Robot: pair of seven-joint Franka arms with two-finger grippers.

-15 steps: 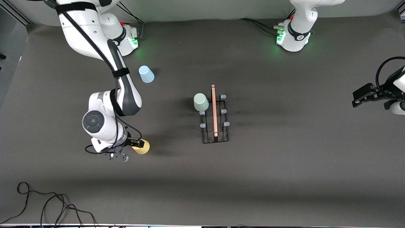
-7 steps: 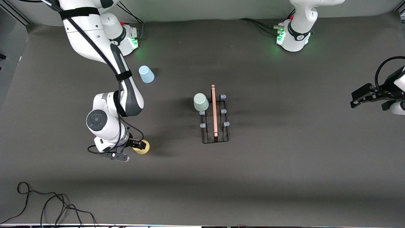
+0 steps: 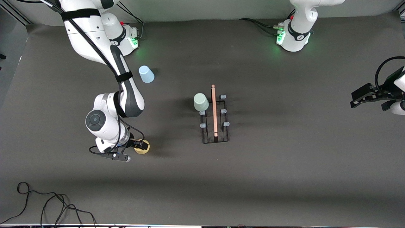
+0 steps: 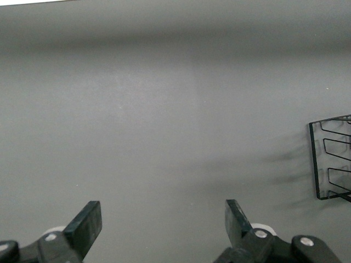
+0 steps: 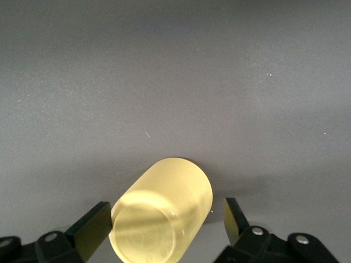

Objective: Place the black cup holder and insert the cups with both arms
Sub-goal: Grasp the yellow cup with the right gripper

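Observation:
The black cup holder stands mid-table with its wooden rod handle on top; its corner shows in the left wrist view. A pale green cup sits upside down on a peg at the holder's end farther from the front camera. The light blue cup stands upside down near the right arm's base. My right gripper is open and straddles the yellow cup; one finger touches it, the other has a gap. My left gripper is open, empty and waits at the left arm's end.
A loose black cable lies at the table's corner nearest the front camera, at the right arm's end. The two arm bases stand along the edge farthest from the front camera.
The right gripper has settled a little lower around the yellow cup and covers more of it. The left gripper has barely shifted. The cups and the holder have not moved.

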